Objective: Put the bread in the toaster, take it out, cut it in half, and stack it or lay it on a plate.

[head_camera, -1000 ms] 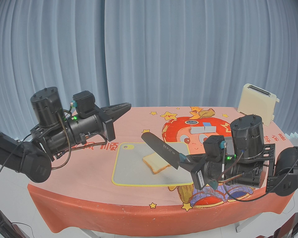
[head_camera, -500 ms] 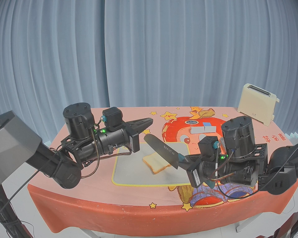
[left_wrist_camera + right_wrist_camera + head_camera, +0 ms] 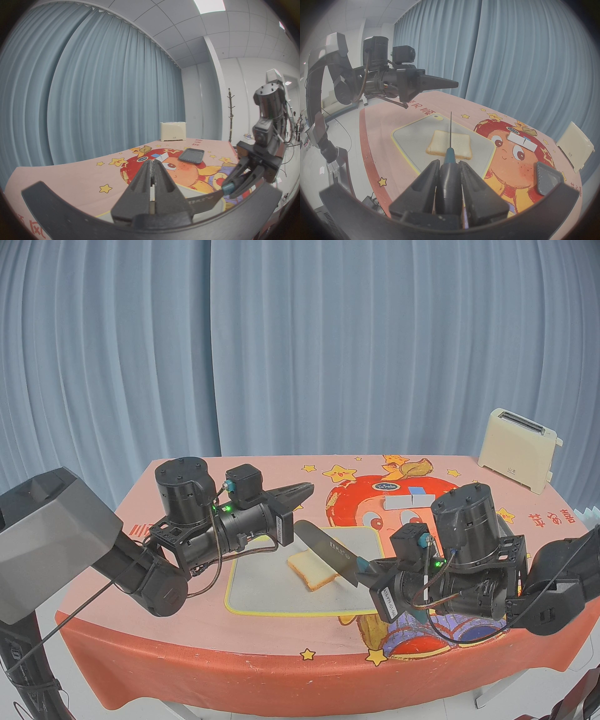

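Cream toaster (image 3: 517,449) far right, dark plate (image 3: 548,178) near board (image 3: 262,590), knife (image 3: 325,547) above bread (image 3: 309,570)

Table (image 3: 187,621) carries cutting board (image 3: 262,590), toaster (image 3: 517,449), dark plate (image 3: 548,178), blocks (image 3: 409,497).

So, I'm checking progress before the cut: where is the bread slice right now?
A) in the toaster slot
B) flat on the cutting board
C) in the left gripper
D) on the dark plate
B: the bread slice lies whole and flat on the cutting board, with the knife held above it in the right gripper.
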Controlling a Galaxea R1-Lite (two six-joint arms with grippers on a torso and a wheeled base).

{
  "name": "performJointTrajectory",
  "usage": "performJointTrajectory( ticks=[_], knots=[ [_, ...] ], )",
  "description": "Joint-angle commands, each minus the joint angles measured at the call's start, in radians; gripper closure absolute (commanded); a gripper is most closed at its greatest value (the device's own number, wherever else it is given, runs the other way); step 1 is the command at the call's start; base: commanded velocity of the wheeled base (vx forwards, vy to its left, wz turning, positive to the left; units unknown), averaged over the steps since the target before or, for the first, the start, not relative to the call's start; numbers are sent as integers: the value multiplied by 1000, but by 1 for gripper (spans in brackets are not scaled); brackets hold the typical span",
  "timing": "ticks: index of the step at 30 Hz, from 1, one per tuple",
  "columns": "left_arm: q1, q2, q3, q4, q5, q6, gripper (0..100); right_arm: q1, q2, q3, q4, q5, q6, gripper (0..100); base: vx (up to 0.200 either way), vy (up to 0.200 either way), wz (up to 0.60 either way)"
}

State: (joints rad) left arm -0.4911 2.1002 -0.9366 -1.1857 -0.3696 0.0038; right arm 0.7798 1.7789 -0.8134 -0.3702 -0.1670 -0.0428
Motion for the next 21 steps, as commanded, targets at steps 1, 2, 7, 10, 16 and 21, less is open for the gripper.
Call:
performJointTrajectory(
  ticks=[1, 2, 7, 10, 16, 21],
  knots=[
    [0, 50, -34, -2, 58, 2, 100, 9, 8, 0, 1, -2, 0, 100, 0, 0, 0],
    [-1, 52, -34, -2, 67, 2, 100, 10, 8, 0, 1, -8, 0, 100, 0, 0, 0],
    [-14, 75, -33, -2, 72, 8, 100, 6, 7, 0, 2, -19, 0, 100, 0, 0, 0],
    [-15, 81, -30, -5, 72, 13, 100, 1, 5, -3, 1, -19, 0, 100, 0, 0, 0],
    [-17, 81, -27, -6, 70, 13, 100, -5, 8, -16, 1, -19, -2, 100, 0, 0, 0],
    [-20, 83, -28, -8, 69, 13, 100, -7, 8, -15, 1, -19, -2, 100, 0, 0, 0]
  ],
)
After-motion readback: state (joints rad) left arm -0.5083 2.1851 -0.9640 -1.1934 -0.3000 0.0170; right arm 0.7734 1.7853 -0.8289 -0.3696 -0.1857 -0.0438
